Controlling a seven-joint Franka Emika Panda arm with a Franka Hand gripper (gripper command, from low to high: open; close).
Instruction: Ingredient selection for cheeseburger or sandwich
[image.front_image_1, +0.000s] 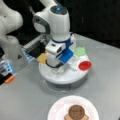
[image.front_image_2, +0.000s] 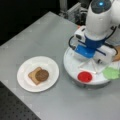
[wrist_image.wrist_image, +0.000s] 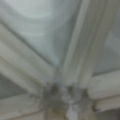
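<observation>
A tan bread slice (image.front_image_2: 32, 75) lies on the round white plate (image.front_image_2: 25, 82) with the dark brown patty (image.front_image_2: 41, 75) on top; the same stack shows as patty (image.front_image_1: 76, 111) on bread (image.front_image_1: 67, 117). The other ingredients sit on a round white divided tray (image.front_image_1: 62, 78): the red disc (image.front_image_1: 85, 65), the green leaf piece (image.front_image_1: 80, 51) and the yellow cheese square (image.front_image_1: 42, 58). My gripper (image.front_image_1: 59, 67) is lowered onto the tray's middle, between cheese and red disc, its fingertips hidden under the hand. The wrist view shows only the tray's white dividers (wrist_image.wrist_image: 75, 50) from very close.
My white arm base (image.front_image_1: 10, 37) stands at a front view's left, with an orange item (image.front_image_1: 10, 79) beside it. A dark box (image.front_image_1: 37, 48) sits behind the tray. The grey table ends at a black perforated edge (image.front_image_2: 15, 110).
</observation>
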